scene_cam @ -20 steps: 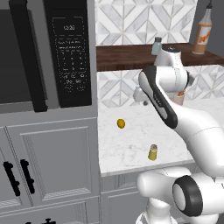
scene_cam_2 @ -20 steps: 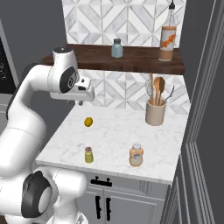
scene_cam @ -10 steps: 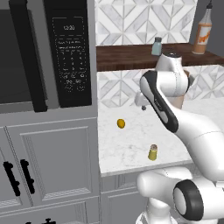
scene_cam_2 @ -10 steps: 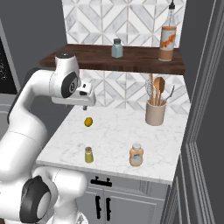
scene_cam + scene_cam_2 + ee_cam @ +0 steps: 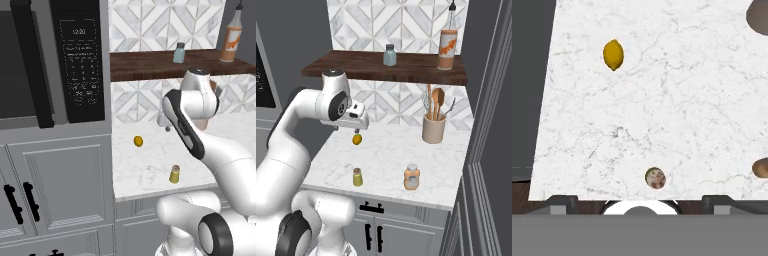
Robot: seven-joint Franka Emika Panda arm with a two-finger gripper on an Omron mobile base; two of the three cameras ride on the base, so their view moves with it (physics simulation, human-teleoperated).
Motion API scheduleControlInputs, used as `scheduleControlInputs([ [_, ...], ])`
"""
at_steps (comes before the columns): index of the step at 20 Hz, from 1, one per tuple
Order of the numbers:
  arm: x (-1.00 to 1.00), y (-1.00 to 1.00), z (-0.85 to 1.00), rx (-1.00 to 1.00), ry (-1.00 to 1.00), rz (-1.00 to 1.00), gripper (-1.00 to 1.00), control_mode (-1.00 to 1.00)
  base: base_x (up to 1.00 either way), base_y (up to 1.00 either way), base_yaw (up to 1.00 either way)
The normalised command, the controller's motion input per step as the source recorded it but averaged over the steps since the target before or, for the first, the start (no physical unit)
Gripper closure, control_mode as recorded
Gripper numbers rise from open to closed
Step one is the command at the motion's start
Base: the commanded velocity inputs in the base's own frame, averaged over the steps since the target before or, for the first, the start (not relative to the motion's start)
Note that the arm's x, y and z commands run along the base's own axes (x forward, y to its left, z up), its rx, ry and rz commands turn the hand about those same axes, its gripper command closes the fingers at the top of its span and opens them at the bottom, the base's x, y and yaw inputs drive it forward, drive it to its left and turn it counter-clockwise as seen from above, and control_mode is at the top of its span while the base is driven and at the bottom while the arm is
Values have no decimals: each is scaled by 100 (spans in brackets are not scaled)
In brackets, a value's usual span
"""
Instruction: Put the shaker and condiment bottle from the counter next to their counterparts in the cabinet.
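End effector (image 5: 357,129) hangs high over white grey-veined marble bench (image 5: 391,150), empty; how far its fingers are open cannot be told.
Dark brown wooden shelf board (image 5: 381,70) carries tall long-necked orange-label bottle (image 5: 447,36) and pale blue-grey shaker (image 5: 389,55). Near the bench front edge stand squat pale-orange bottle with grey cap (image 5: 412,177) and small yellow-green shaker with dark cap (image 5: 357,177), apart from each other. A round yellow lemon-like object (image 5: 138,141) lies further back.
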Motion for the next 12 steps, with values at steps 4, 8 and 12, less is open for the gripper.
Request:
scheduleControlInputs([
  [4,0,-36,-2,0,-2,-23,-100,-100,0,0,0],
  [8,0,-49,-3,0,-4,-23,-100,-100,0,0,0],
  [12,-5,-46,-32,-1,0,-16,-100,-100,0,0,0],
])
